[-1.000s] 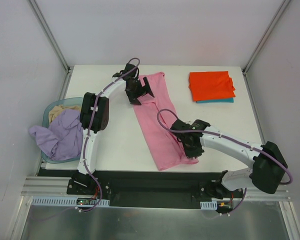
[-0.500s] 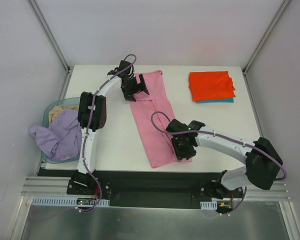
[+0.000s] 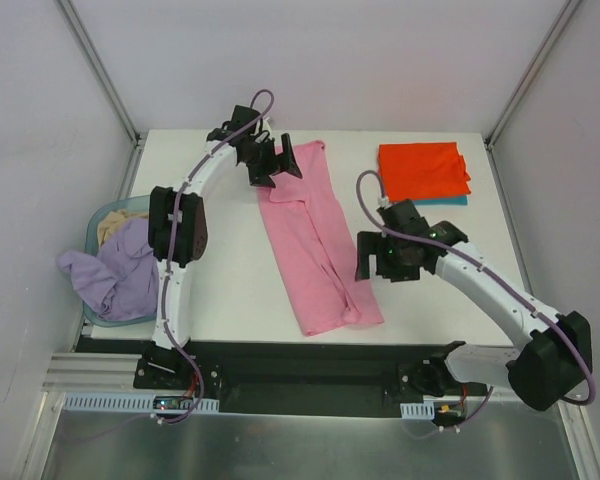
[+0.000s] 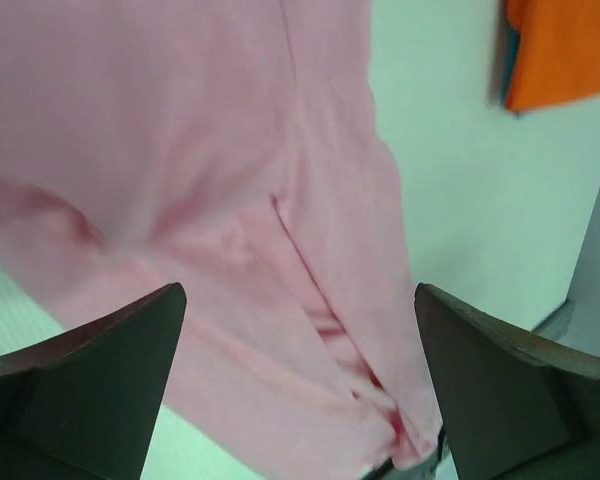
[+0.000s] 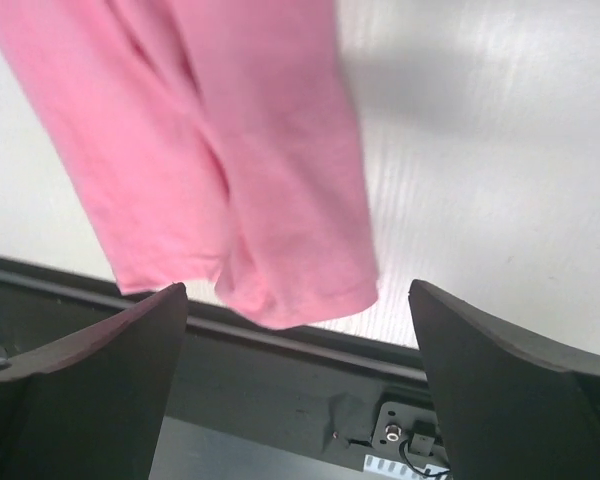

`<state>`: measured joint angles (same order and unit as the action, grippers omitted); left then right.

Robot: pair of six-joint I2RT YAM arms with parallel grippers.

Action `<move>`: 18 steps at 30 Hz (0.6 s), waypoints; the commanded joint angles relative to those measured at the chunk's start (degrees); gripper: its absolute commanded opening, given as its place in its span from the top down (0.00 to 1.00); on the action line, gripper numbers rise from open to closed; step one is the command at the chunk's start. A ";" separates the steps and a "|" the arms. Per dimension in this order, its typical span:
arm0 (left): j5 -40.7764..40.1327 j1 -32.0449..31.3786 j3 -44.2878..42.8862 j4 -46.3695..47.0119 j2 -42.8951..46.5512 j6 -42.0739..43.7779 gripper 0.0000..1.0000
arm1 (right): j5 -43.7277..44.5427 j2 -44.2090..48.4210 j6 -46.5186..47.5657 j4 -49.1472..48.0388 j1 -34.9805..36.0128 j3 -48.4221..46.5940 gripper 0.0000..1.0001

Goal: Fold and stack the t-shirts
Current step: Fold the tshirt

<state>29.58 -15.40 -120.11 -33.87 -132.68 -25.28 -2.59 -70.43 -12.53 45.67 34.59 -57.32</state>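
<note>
- A bright pink cloth t-shirt (image 3: 315, 240), folded lengthwise into a long strip, is laid flat on the white table (image 3: 230, 270), running from the far middle to the near edge.
- The left gripper (image 3: 280, 168) is held over the far end of that strip, its jaws spread wide with nothing between them.
- The right gripper (image 3: 372, 258) is held just beside the strip's right edge, jaws likewise spread and gripping nothing.
- A folded orange-red t-shirt (image 3: 423, 170) is stacked on a folded teal t-shirt (image 3: 445, 201) at the far right.
- A crumpled pale lavender t-shirt (image 3: 115, 270) is draped over the round light-blue plastic basket (image 3: 105, 212) at the left.
</note>
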 commanded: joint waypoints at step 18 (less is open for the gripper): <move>4.87 -34.79 59.64 21.21 34.25 -15.32 0.01 | -10.67 2.49 3.92 -7.69 -22.20 6.07 0.03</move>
<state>33.17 -49.36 -62.11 -17.50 -95.85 -37.60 -9.34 -70.13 -11.11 41.30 12.60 -52.71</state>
